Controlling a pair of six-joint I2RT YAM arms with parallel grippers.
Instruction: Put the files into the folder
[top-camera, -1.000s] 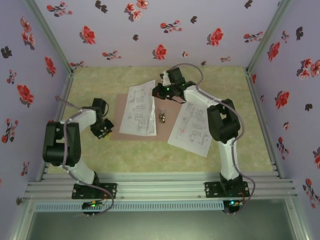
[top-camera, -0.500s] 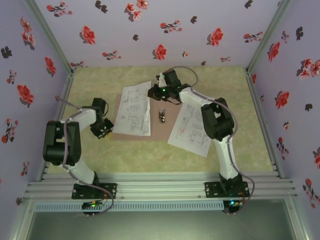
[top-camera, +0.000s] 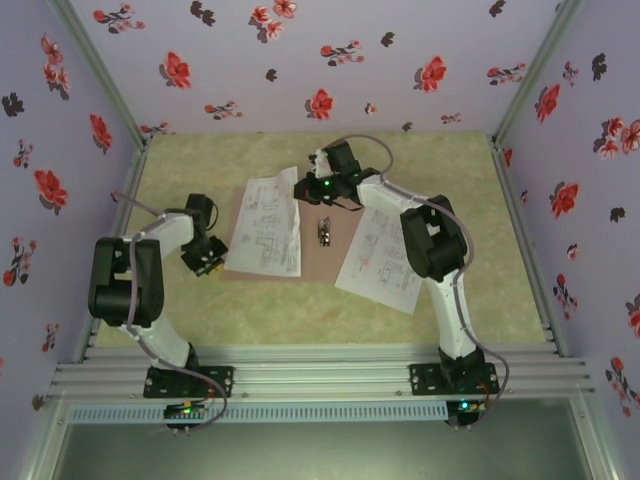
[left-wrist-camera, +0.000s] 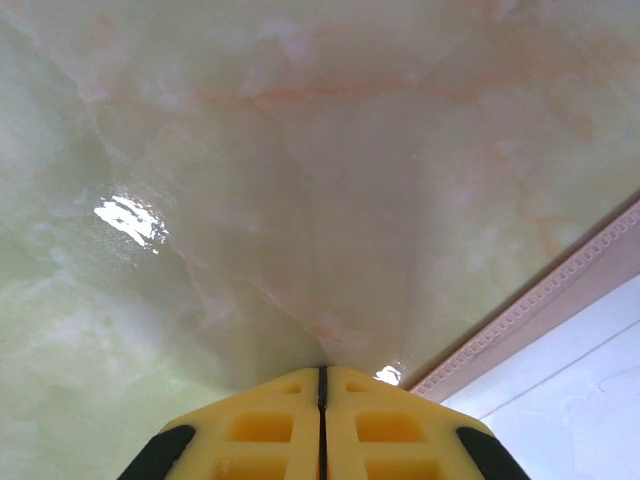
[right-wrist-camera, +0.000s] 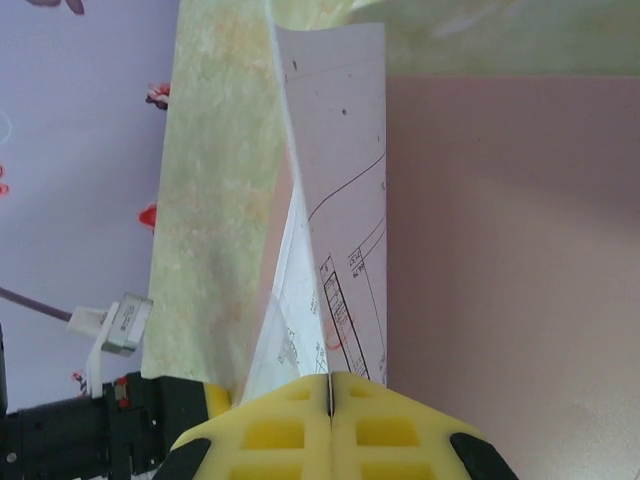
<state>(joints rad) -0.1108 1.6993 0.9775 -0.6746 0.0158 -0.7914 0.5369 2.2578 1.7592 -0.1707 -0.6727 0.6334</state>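
The right pincer (right-wrist-camera: 328, 378), closed on the corner of a sheet (top-camera: 268, 222), holds it over the folder (top-camera: 322, 262); another sheet (top-camera: 380, 258) apparently lies mostly outside.

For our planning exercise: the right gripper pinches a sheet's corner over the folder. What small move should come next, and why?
Probably lower that corner and open the right gripper. It is shut on the lifted far corner of the sheet, while the rest of it lies on the left half of the folder.
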